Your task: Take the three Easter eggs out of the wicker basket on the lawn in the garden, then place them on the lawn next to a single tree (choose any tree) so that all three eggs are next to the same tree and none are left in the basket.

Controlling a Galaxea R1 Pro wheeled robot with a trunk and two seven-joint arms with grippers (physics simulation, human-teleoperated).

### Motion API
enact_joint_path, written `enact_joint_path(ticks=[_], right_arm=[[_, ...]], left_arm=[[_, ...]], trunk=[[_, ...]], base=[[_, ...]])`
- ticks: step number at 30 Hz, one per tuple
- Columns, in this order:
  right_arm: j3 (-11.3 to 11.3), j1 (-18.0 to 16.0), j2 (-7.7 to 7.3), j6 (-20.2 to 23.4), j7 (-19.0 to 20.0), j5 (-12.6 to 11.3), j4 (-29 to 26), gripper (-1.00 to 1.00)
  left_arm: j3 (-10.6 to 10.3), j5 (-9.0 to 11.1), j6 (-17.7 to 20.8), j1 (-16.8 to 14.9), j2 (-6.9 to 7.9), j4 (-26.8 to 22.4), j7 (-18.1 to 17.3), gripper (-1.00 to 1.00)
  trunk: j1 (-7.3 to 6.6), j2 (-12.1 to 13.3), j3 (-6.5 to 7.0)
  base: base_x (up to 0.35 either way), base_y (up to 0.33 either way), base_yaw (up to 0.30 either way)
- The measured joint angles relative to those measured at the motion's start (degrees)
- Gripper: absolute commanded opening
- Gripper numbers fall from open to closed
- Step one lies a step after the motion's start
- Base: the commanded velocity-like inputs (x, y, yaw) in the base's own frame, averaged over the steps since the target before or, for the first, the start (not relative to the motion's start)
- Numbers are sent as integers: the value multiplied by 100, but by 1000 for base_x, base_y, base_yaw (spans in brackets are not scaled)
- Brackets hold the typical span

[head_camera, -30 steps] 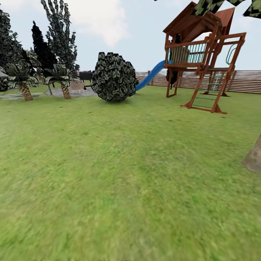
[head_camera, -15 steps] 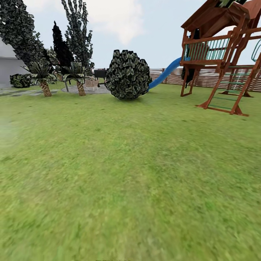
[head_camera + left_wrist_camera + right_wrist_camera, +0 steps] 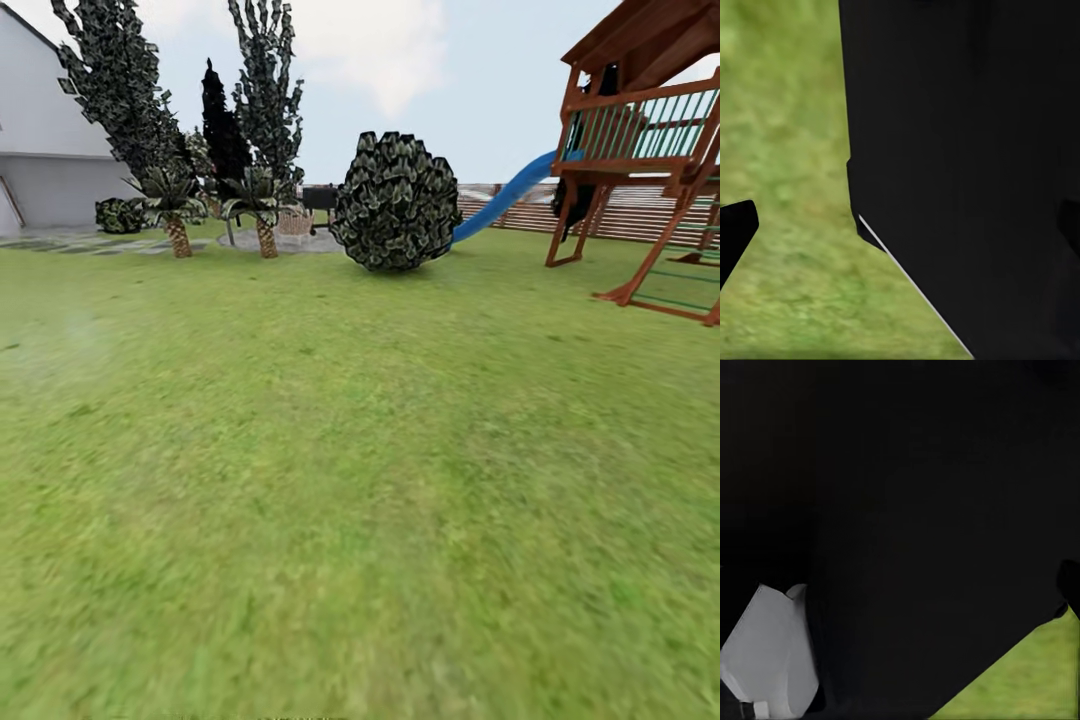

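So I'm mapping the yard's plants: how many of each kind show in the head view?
Short palms: 2
Tall narrow trees: 3
Round bushes: 1
Low shrubs: 1
Total: 7

No writing, label, brand, number or sign can be read anywhere — not on the wooden play tower nor on its blue slide. The white house wall, far left of that tower, is blank too.

- The wooden play tower runs off the frame edge, beside the round bush.
- A black robot body hides most of the lawn.
- Small items behind the bush stay unreadable.
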Motion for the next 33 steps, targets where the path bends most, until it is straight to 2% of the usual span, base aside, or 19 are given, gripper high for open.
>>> enact_joint_path(ticks=[5, 17, 18, 20, 33], right_arm=[[14, 0, 96, -16, 27, 24, 23, 100], [32, 0, 80, -36, 16, 58, 71, 100], [156, 0, 90, -13, -12, 66, 45, 100], [233, 0, 91, -22, -22, 67, 43, 100], [312, 0, 83, -47, -28, 67, 71, 100]], left_arm=[[0, 0, 0, 0, 2, 0, -3, 100], [0, 0, 0, -2, 4, 0, 2, 100], [0, 0, 0, -3, 2, 0, -5, 100], [0, 0, 0, -3, 1, 0, -3, 100], [0, 0, 0, -2, 4, 0, -3, 100]], trunk=[[0, 0, -12], [0, 0, -20], [0, 0, -23], [0, 0, -29], [0, 0, -63]], base=[[0, 0, 281], [0, 0, 288], [0, 0, 281], [0, 0, 280], [0, 0, 280]])
